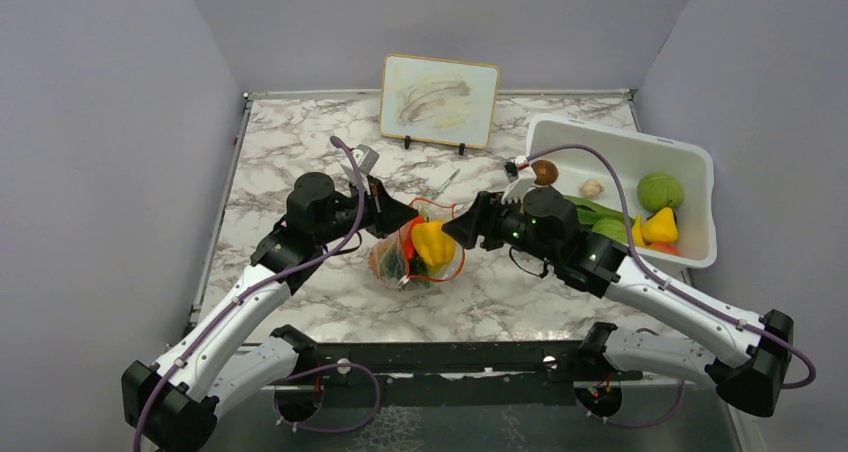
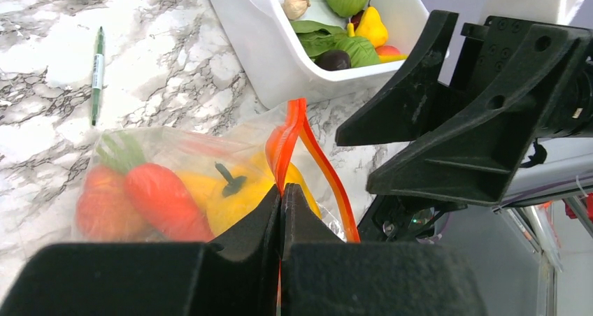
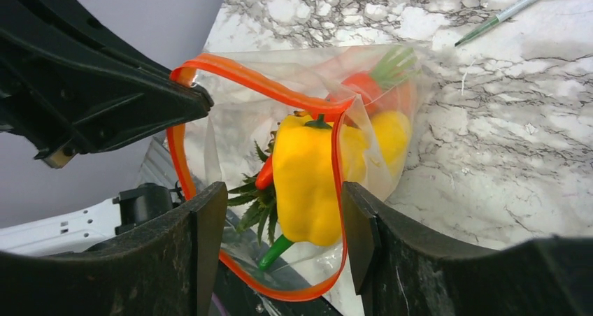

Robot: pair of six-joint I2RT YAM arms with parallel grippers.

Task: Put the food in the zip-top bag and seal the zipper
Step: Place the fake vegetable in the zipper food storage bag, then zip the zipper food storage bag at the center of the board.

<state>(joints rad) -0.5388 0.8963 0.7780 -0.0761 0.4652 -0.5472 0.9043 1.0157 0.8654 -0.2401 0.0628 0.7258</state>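
Observation:
The zip-top bag lies mid-table with its mouth held up and open. My left gripper is shut on the red-orange zipper at the mouth's edge. My right gripper is open at the mouth, its fingers on either side of a yellow pepper. The pepper sits in the opening, close to the right finger and well clear of the left one. Spiky green leaves and a green pod lie beside it. Deeper in the bag are a red-orange piece and another yellow pepper.
A white bin at the right holds more food: a green round piece, a yellow pepper, leaves and a garlic bulb. A thin pen lies behind the bag. A framed board stands at the back.

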